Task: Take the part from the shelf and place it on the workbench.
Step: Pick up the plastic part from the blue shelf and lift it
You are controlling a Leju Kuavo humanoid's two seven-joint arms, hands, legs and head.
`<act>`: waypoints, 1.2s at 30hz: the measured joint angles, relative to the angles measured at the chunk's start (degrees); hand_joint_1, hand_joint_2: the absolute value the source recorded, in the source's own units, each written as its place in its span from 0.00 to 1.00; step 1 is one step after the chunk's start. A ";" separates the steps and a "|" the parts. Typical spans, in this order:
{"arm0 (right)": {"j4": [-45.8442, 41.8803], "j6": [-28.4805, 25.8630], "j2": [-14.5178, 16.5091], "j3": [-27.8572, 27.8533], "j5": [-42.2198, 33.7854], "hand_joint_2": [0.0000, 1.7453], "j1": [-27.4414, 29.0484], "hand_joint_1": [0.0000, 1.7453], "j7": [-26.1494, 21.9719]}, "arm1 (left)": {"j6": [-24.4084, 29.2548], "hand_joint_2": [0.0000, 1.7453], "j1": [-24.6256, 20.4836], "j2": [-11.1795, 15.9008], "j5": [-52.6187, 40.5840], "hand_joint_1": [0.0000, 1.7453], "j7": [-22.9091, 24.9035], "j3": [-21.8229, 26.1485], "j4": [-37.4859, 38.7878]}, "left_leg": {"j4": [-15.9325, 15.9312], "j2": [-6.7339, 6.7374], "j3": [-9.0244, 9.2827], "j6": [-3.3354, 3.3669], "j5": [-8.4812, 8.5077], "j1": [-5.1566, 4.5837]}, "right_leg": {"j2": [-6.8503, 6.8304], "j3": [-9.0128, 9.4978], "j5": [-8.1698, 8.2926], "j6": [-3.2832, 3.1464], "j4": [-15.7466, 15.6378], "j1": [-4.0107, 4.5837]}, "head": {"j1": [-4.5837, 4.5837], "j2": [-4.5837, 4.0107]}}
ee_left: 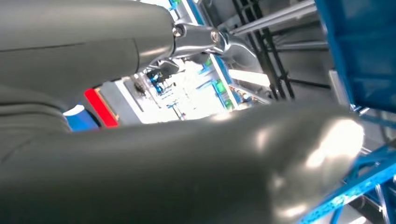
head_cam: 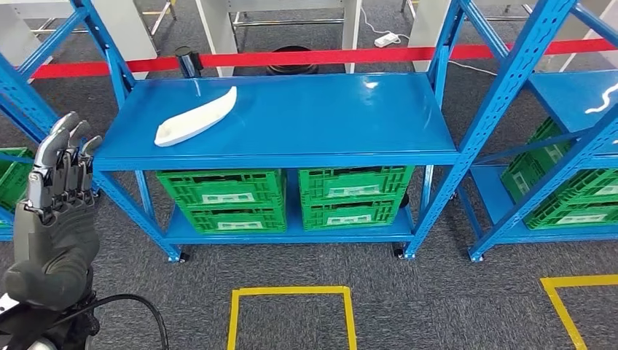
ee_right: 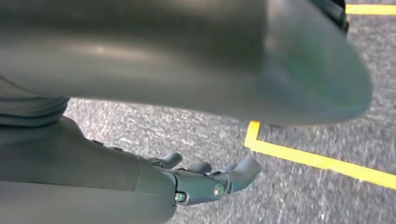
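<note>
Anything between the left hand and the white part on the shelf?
Nothing visible. In the head view the left hand is raised, empty, in front of the blue shelf's left end. The white part lies alone on the top deck, with open space between. Nearest structure is the shelf's left upright.

The left hand [head_cam: 55, 211] has a dark grey ribbed cover, silver metallic fingers [head_cam: 62, 149] and a black cable [head_cam: 138, 306] looping beside its wrist; the right hand [ee_right: 187, 182] shows small screws.
</note>
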 joint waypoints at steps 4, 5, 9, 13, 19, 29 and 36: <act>0.00 0.33 -0.03 0.00 0.01 0.00 0.08 0.00 -0.31 | 0.04 0.00 0.00 0.00 -0.11 0.00 0.01 -0.02 -0.08 | 12.00 0.16 -8.71 -0.74 -4.75 0.26 | 0.13 2.70 -2.06 -0.63 -0.50 -0.11 | -0.79 0.00; 0.00 0.33 -0.03 0.00 0.03 0.00 0.12 0.00 -0.33 | 0.04 0.00 0.02 0.00 -0.12 0.00 0.02 -0.02 -0.07 | 12.92 0.17 -10.26 -0.77 -6.09 0.28 | 0.19 3.48 -2.72 -0.63 -0.50 -0.11 | -0.88 0.00; 0.00 0.33 -0.03 0.01 0.08 0.00 0.11 0.00 -0.43 | 0.09 0.00 0.05 0.00 -0.19 0.00 0.02 -0.02 -0.06 | 3.35 0.22 -10.29 -0.28 1.79 0.25 | 0.39 6.95 -5.42 -0.09 -0.44 -0.05 | -1.26 0.00; 0.00 0.28 -0.06 0.45 1.06 0.00 -0.06 0.00 -1.36 | 0.48 0.00 0.04 -0.02 -0.74 0.00 -0.05 -0.04 -0.09 | -1.27 -0.17 -9.52 0.98 7.16 -0.24 | 0.39 8.22 -6.83 1.31 -1.04 0.10 | -1.23 0.00; 0.39 -0.50 -0.08 1.72 2.03 0.00 -0.31 0.00 -2.07 | 1.66 0.00 -0.17 -0.64 -2.36 0.00 -0.28 -0.04 -0.57 | -2.40 -1.40 -7.80 2.63 6.22 0.16 | 0.23 0.46 -12.22 2.83 12.55 -0.06 | -0.47 0.00; 1.75 -1.98 -0.54 2.61 1.60 0.00 -0.52 0.00 -1.62 | 3.34 0.00 0.48 0.13 -1.86 0.00 -2.56 -0.04 0.01 | -2.60 -6.85 -6.13 0.67 4.64 0.56 | 4.31 2.19 -1.45 0.88 -0.69 0.09 | 0.15 0.00; 2.40 -2.00 -0.60 2.63 0.58 0.00 -1.05 0.00 -0.79 | 3.08 0.00 0.05 0.25 -2.93 0.00 -0.61 -0.12 -0.05 | -4.00 -5.29 -4.54 1.08 5.01 0.16 | 3.53 3.27 -1.64 0.74 -1.37 0.22 | -0.51 0.00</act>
